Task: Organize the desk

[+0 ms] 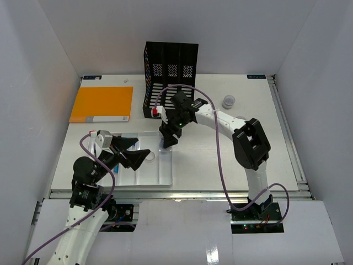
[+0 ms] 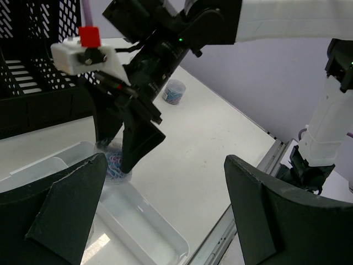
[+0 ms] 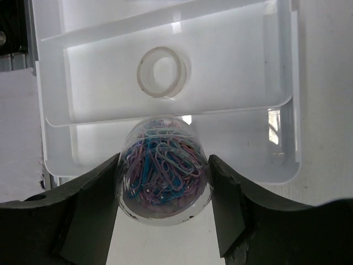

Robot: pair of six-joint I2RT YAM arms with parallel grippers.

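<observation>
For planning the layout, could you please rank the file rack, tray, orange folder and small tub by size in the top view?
1. The black file rack and white compartment tray look alike; the rack stands taller, nearer the camera, so they are left unranked.
2. The orange folder.
3. The small clear tub, by far the smallest.

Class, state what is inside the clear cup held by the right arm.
Pink, purple and blue paper clips fill the clear cup. They cover its bottom, so anything beneath them cannot be seen.

The clear plastic cup [image 3: 164,171] looks glossy, the white plastic tray [image 3: 237,66] shiny, the desk [image 1: 209,160] matt.
</observation>
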